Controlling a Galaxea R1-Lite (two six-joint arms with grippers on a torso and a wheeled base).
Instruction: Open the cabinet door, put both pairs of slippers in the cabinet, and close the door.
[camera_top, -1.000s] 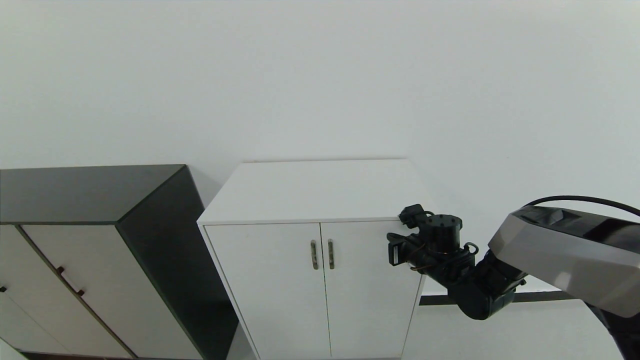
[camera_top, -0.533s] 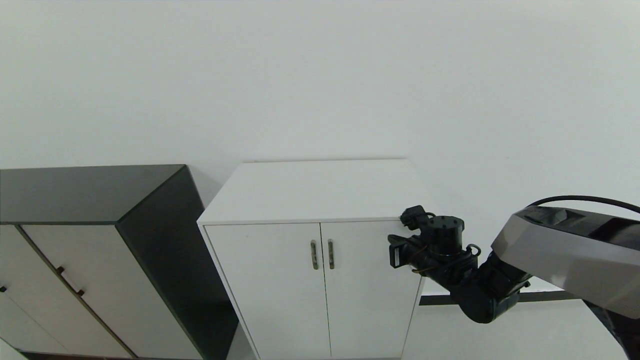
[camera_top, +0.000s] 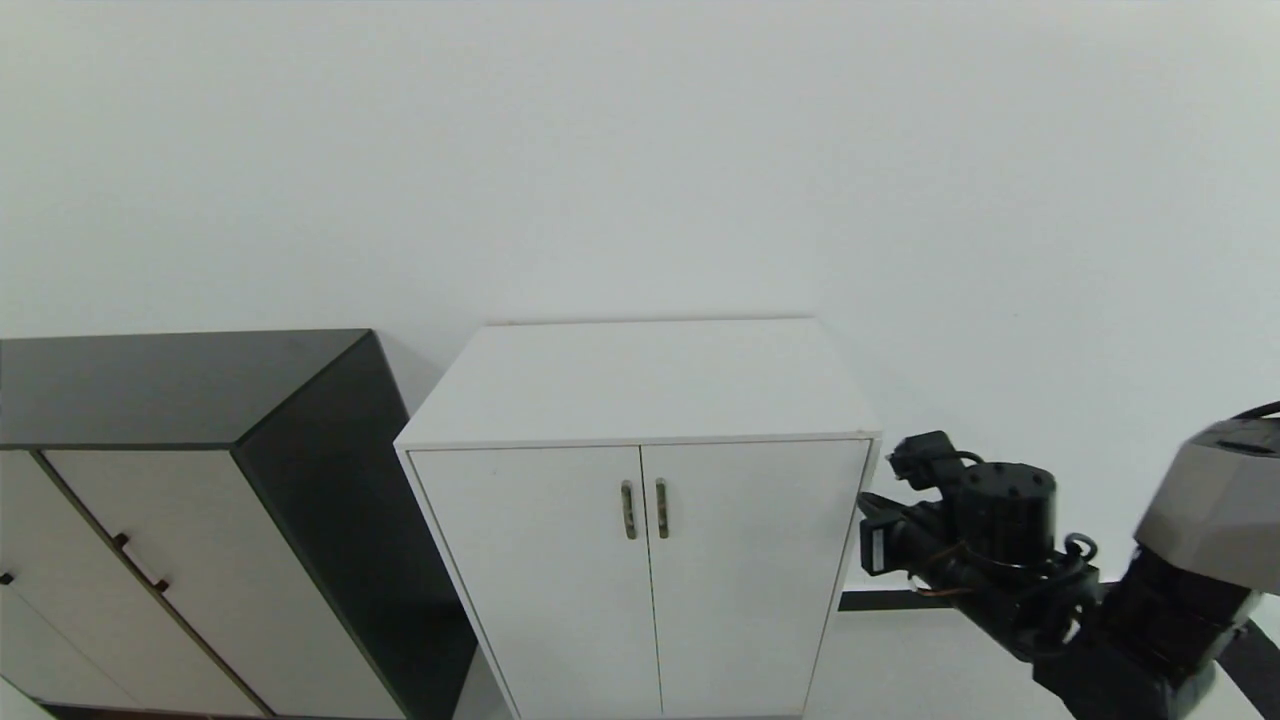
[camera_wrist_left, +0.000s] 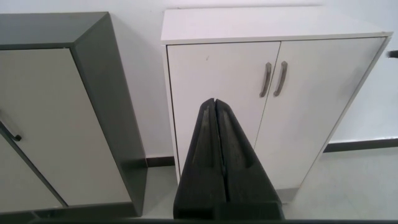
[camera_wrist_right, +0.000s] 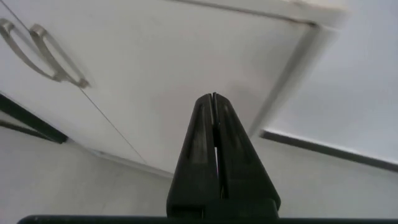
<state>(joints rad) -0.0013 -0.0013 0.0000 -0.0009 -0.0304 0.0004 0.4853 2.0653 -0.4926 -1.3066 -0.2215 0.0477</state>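
The white cabinet (camera_top: 640, 385) stands against the wall with both doors closed. Its two metal handles (camera_top: 644, 508) sit side by side at the middle seam. My right arm (camera_top: 985, 555) hangs just off the cabinet's right edge, at the height of the upper door. My right gripper (camera_wrist_right: 214, 98) is shut with nothing in it and points at the right door (camera_wrist_right: 186, 56), near its outer edge. My left gripper (camera_wrist_left: 216, 102) is also shut and empty, held back from the cabinet and facing the left door (camera_wrist_left: 217, 68).
A dark cabinet (camera_top: 180, 390) with pale doors stands close to the white one's left side. A dark baseboard strip (camera_top: 880, 600) runs along the wall to the right, above bare pale floor (camera_wrist_left: 354, 180).
My right arm has moved right and slightly down, from in front of the right door's upper corner to beside the cabinet's right edge. The doors stay closed.
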